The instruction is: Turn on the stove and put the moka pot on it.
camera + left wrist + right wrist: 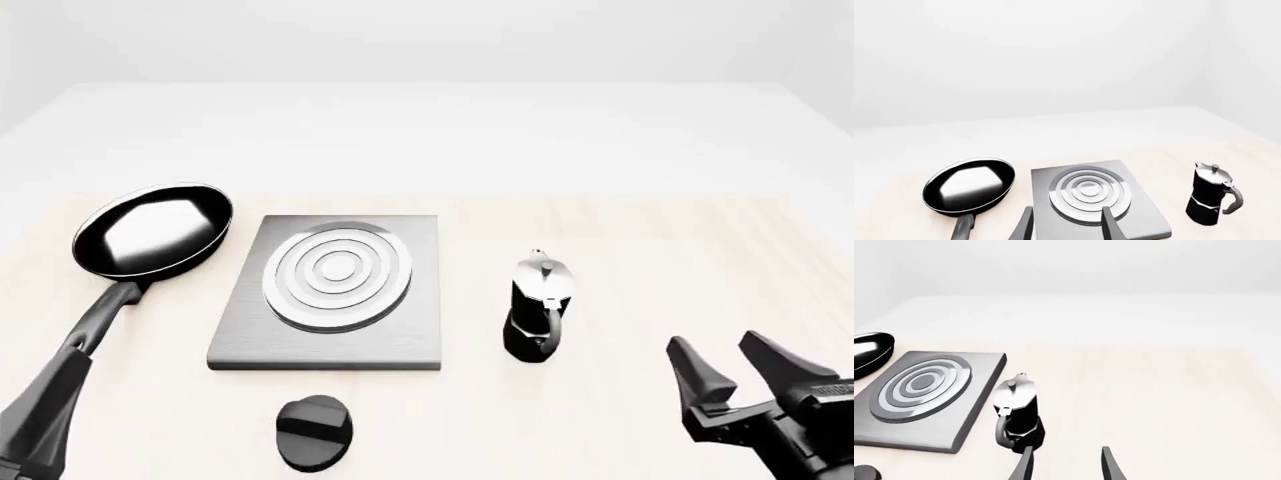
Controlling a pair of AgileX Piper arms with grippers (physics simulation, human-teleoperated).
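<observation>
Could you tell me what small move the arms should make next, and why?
Probably the right gripper should ease forward and to its left toward the moka pot, jaws open. The pot stands upright on the table to the right of the stove, not on it, with its handle toward the arms. The knob lies untouched in front of the stove.

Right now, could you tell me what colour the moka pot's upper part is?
Shiny silver, above a black base, on the moka pot; clearest in the front view.
</observation>
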